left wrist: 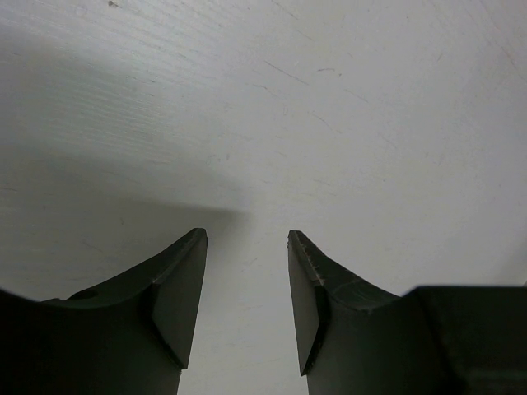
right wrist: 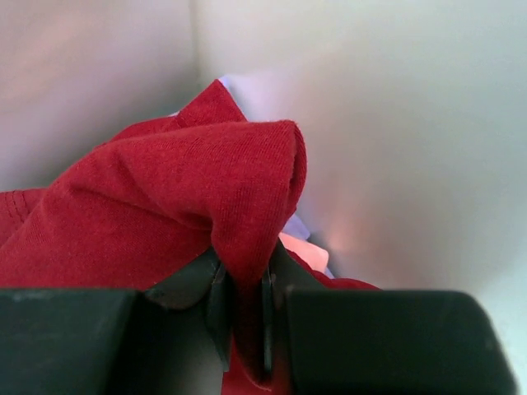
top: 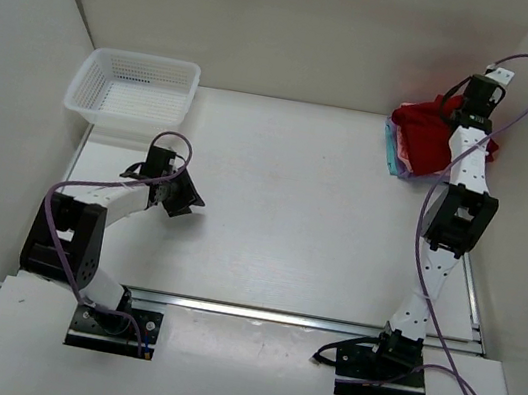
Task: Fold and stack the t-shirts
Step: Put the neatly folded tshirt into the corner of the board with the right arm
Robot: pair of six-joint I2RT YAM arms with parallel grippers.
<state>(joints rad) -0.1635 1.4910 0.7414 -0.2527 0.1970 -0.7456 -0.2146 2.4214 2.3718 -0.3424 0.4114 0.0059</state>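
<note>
Dark red t-shirt (top: 426, 123): heaped in the far right corner of the table (top: 292, 212), draped over the folded stack (top: 397, 159) of salmon, lavender and teal and hiding most of it. Reached by the right arm (top: 463, 180), stretched far out, wrist above the heap. Left gripper (top: 181, 194) low on the left side, near the white basket (top: 145, 59) and well apart from all cloth.

Left wrist view: nothing but bare tabletop beyond the fingers. Jaws standing apart, holding nothing.

Right wrist view: right gripper (right wrist: 244, 309) pinched tight on a doubled ridge of the red fabric, humped up out of the jaws. Slivers of a lavender shirt (right wrist: 235, 86) and a salmon shirt (right wrist: 298, 245) peeking from behind and beneath the red. Cannot tell from here whether clamped on red alone or on a lower layer too.

Judging by all this, probably the end of setting the red shirt on the folded stack, about to let go. To do it well:
- Open the jaws first, slowly, watching for any drag on the layers below.
- Stop at the first sign of a folded piece coming along.
- Then draw the empty gripper back toward the centre, leaving the fabric on the stack.
- Bring the left gripper in to take a second corner or shoulder, so as to lay the shirt flat, not drop it in a lump.
</note>
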